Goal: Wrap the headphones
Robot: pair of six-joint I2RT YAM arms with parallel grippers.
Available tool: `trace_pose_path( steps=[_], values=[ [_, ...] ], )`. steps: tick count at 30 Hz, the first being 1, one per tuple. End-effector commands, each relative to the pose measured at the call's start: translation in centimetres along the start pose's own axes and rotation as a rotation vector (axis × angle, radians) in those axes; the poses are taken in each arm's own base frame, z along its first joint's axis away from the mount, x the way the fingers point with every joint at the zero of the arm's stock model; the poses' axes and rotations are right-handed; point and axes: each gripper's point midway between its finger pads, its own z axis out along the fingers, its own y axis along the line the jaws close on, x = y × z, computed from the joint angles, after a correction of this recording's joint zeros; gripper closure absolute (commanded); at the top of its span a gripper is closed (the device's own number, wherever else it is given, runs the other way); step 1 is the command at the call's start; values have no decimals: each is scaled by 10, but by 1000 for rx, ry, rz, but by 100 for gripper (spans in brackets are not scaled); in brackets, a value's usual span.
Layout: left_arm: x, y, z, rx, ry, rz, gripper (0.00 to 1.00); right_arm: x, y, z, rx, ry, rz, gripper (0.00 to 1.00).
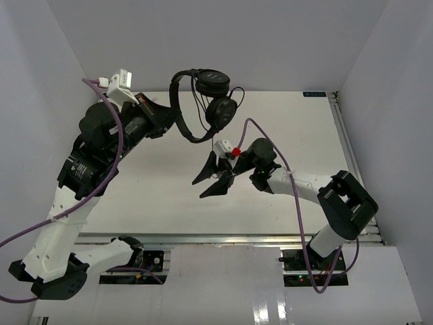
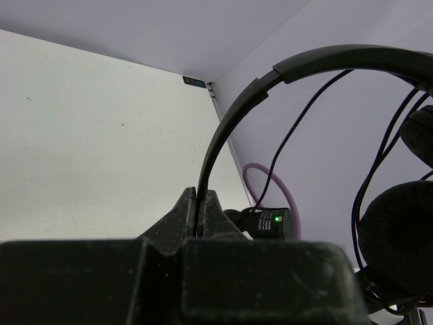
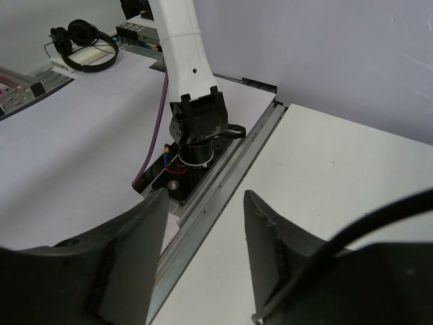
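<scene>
The left gripper (image 1: 169, 120) is clamped edge-on on the headband (image 2: 230, 128) of the headphones (image 1: 221, 110), its two fingers pressed flat against the thin band with no gap showing in the left wrist view. The headphones hang in the air off the right of the left gripper, clear of the worktop (image 1: 169, 196), with the two earcups (image 1: 213, 82) at the end farthest from it. Several strands of the thin cord (image 2: 298, 128) run from the band down toward the earcups. Where the free end lies cannot be told.

The right gripper (image 1: 211, 183) sits to the right of the left gripper and nearer the arm bases, well above the worktop. Its fingers (image 3: 270, 250) are spread wide with the thin cord between them.

The step in hand looks like fetching the loose cord for another turn round the headphones. To do it well, the clamp on the band should hold firm and steady, since the band is thin and could twist in the pinch. The right gripper would do best to rise toward the earcups and close on a single slack strand well away from the left gripper. It should then lead that strand round the band with light tension: too much pull may drag the headphones out of the clamp, too little leaves loops that slip off.
</scene>
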Motion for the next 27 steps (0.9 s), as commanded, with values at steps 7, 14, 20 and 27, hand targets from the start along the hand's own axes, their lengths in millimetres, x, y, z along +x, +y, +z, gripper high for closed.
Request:
trace_pose_path(
  steps=[7,14,20,27],
  values=[
    [-33,-20,-24,48,-108,-12,100,0,6,-8,78,15,-29,57],
    [-36,-13,-30,16,-138,-17,100,5,12,-17,106,60,-42,66],
    [-30,-1,-24,-16,-141,-29,100,-7,21,-19,98,75,-55,87],
    [-22,35,-7,-154,-183,-38,100,3,8,-46,258,222,-96,92]
  ],
)
